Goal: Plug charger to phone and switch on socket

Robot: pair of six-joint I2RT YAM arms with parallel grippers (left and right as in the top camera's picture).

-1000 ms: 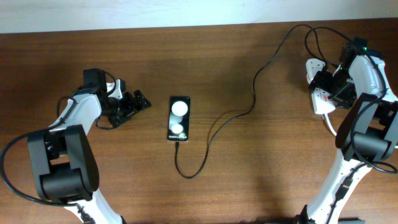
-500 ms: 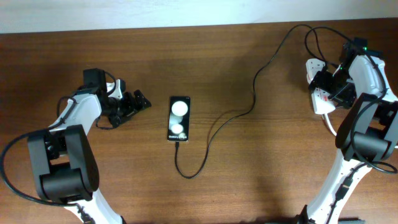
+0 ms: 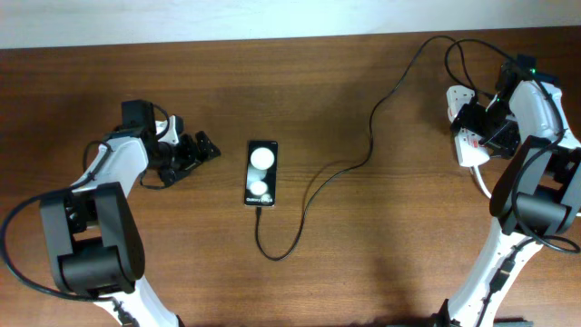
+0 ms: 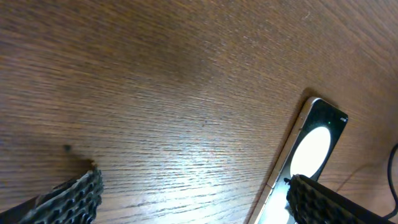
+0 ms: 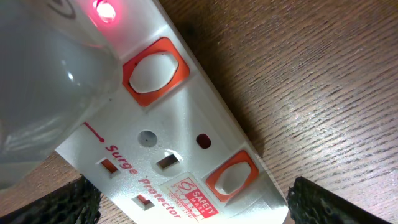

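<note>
The black phone (image 3: 261,173) lies flat mid-table, its screen showing two white spots; its top end shows in the left wrist view (image 4: 314,140). The thin black charger (image 3: 368,150) runs from the phone's near end, loops, and goes up to the white socket (image 3: 469,154) at the right. My left gripper (image 3: 186,153) is open and empty, left of the phone (image 4: 199,208). My right gripper (image 3: 479,125) is open just above the socket (image 5: 196,208). On the socket (image 5: 180,124), a red lamp (image 5: 106,9) glows beside an orange-framed switch (image 5: 152,71). A second switch (image 5: 233,177) sits lower.
A blurred white rounded body (image 5: 50,81) sits on the socket's upper left. The thick white cord (image 3: 481,182) curves off the socket's near end. The table's far edge meets a pale wall (image 3: 272,18). Both arm bases stand at the near corners.
</note>
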